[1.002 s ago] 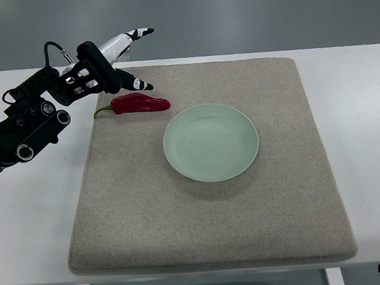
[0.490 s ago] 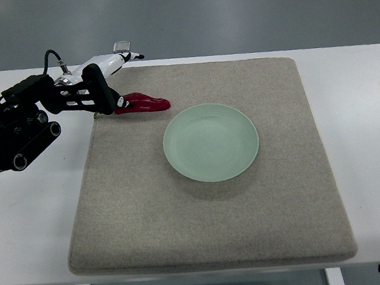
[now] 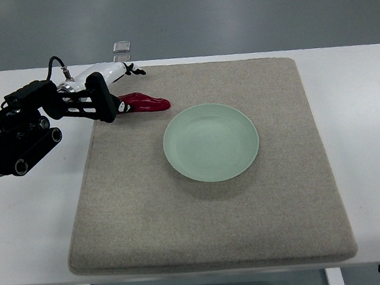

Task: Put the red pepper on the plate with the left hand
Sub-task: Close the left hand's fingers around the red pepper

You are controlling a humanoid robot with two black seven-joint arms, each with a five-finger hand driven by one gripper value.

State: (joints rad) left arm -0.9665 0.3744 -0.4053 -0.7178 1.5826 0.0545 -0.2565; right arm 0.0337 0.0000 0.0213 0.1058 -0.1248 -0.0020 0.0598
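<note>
The red pepper [image 3: 148, 104] lies on the beige mat [image 3: 210, 208], just up and left of the pale green plate [image 3: 210, 142]. My left hand [image 3: 112, 99] comes in from the left and sits low over the pepper's stem end, hiding that half. Only the pepper's pointed right half shows. The pepper rests on the mat, a short gap away from the plate's rim. Nothing lies on the plate. The right arm does not show.
The mat covers most of a white table [image 3: 363, 110]. A small clear object [image 3: 121, 47] stands at the table's far edge, behind my left hand. The left forearm [image 3: 13, 137] stretches over the table's left side.
My left hand has come down from above the pepper's stem side and now covers its left half. The pepper has stayed in place.
</note>
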